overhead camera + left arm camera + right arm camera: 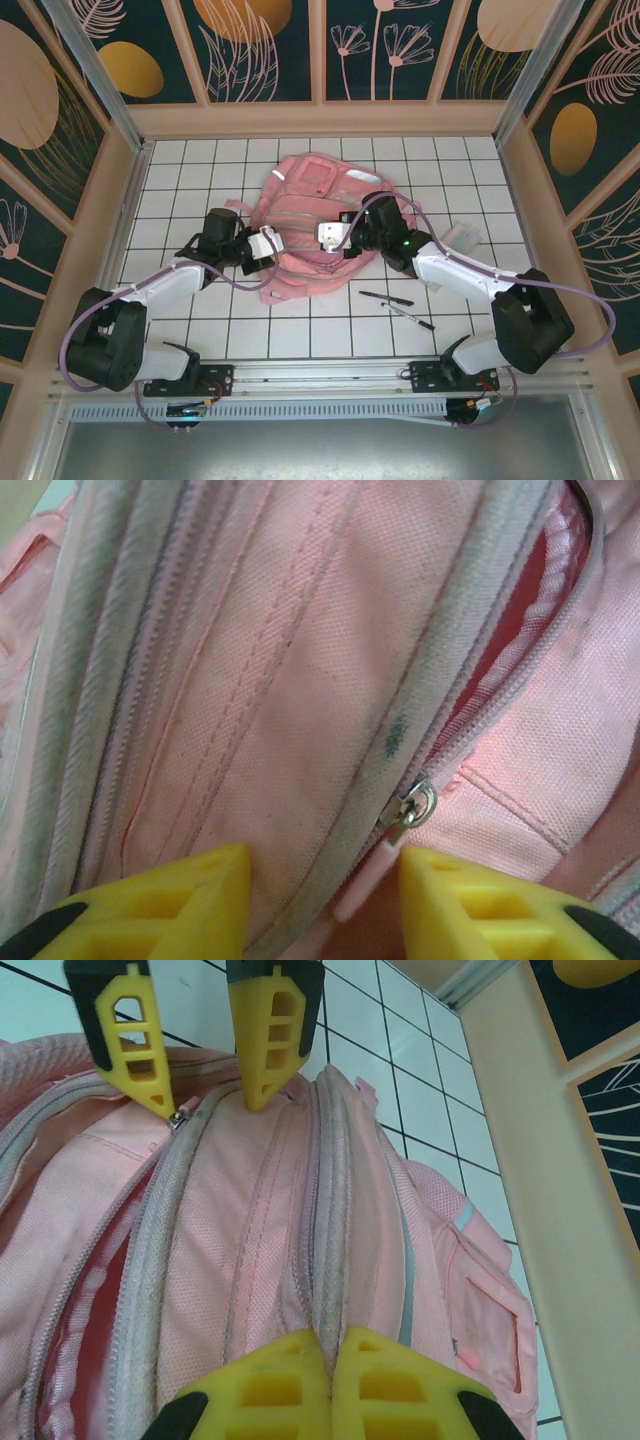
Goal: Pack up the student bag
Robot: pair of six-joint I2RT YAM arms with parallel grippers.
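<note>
The student bag, a pink fabric backpack, lies mid-table between both arms. My left gripper stands open at its left side. In the left wrist view the left gripper straddles a grey zipper band, with the metal zipper slider and its pink pull tab just inside the right finger. The compartment beside it gapes, showing a red lining. My right gripper is shut on a raised fold of the bag's zipper seam. Across the bag, the left gripper's yellow fingers point down at the slider.
A black pen and a silver-grey pen lie on the white tiled table right of the bag. A pale clear object sits by the right arm. Beige-framed dark panels enclose the table on three sides.
</note>
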